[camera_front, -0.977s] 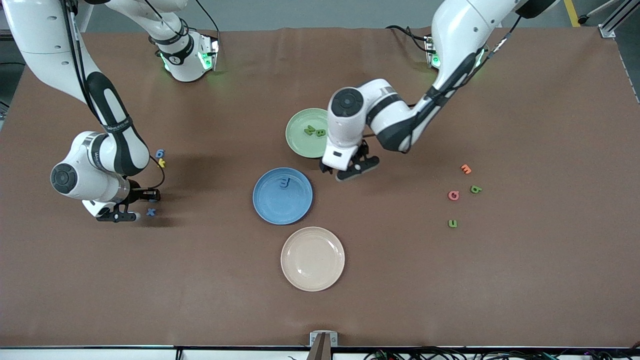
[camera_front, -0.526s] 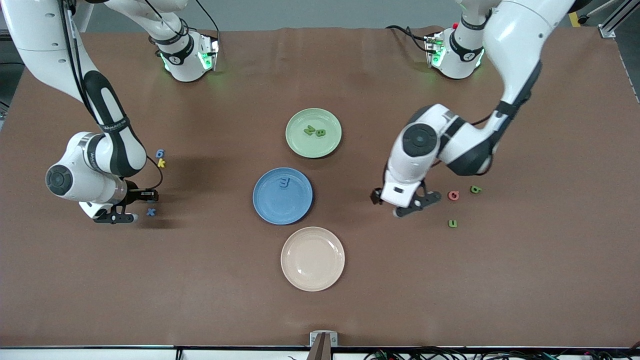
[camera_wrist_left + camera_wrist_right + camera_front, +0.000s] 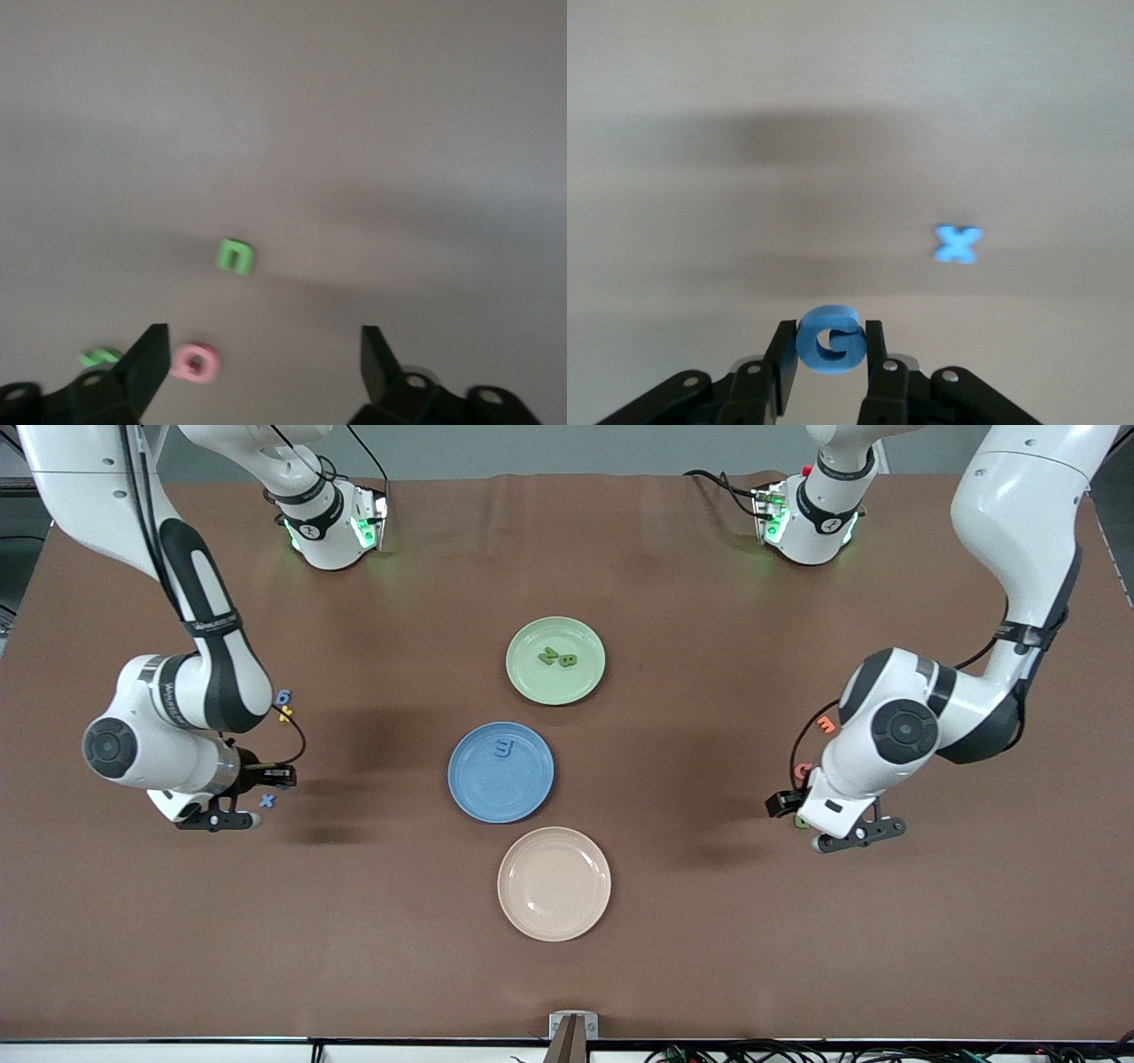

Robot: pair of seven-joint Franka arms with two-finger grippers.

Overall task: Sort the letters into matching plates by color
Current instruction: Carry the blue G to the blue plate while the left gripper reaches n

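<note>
Blue G pinched, green U waiting under spread jaws
The right gripper (image 3: 830,354) pinches a blue G (image 3: 830,336) above the tabletop (image 3: 709,921) near the right arm's edge; carry it high to the blue plate (image 3: 474,797). The left gripper (image 3: 264,359), spread, hangs over the green U (image 3: 236,256), open tabletop around

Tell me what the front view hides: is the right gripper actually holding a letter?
Observer: Yes. The right wrist view shows the right gripper shut on a blue G, held between its fingers.
Operator: And the left gripper, open or shut?
Observer: The left gripper is open with nothing between its fingers. A green U lies on the table in its wrist camera's sight.
</note>
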